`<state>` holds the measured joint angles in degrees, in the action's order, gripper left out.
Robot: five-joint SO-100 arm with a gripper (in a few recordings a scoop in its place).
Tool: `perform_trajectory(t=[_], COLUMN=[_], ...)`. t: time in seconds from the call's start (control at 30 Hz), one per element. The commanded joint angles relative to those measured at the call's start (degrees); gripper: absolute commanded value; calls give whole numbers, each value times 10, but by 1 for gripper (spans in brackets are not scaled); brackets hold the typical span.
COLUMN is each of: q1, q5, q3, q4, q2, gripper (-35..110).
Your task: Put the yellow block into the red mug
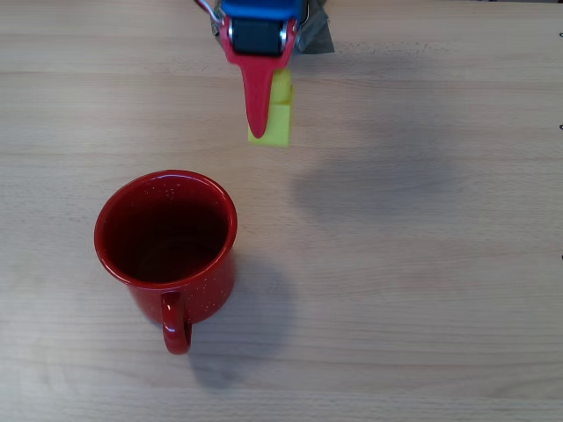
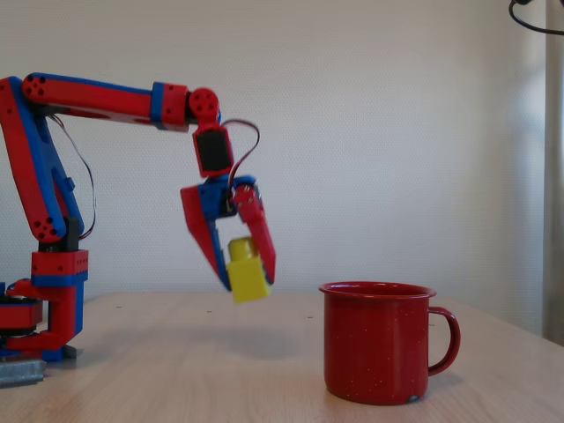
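Observation:
The yellow block [image 2: 248, 272] hangs in the air well above the table, pinched between the red fingers of my gripper [image 2: 247, 280], which is shut on it. From overhead the yellow block [image 1: 274, 114] shows beside one red finger, under my gripper [image 1: 264, 123]. The red mug [image 2: 379, 342] stands upright on the table to the right of the block in the fixed view, handle pointing right. In the overhead view the red mug [image 1: 167, 233] sits below and left of the block, its dark inside showing nothing in it, its handle toward the bottom edge.
The wooden table [image 1: 422, 264] stretches bare to the right of the mug. The arm's red and blue base [image 2: 44, 308] stands at the left in the fixed view. A grey plate [image 1: 317, 35] lies at the top edge in the overhead view.

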<state>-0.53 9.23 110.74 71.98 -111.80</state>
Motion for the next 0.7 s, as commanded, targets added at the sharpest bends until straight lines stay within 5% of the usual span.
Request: perform_trajectory(t=[0.0, 0.67], q1=[0, 28], q5=[17, 45], q3=[-78, -521], q4=[29, 207], q2=[-34, 165], gripper=[0, 0])
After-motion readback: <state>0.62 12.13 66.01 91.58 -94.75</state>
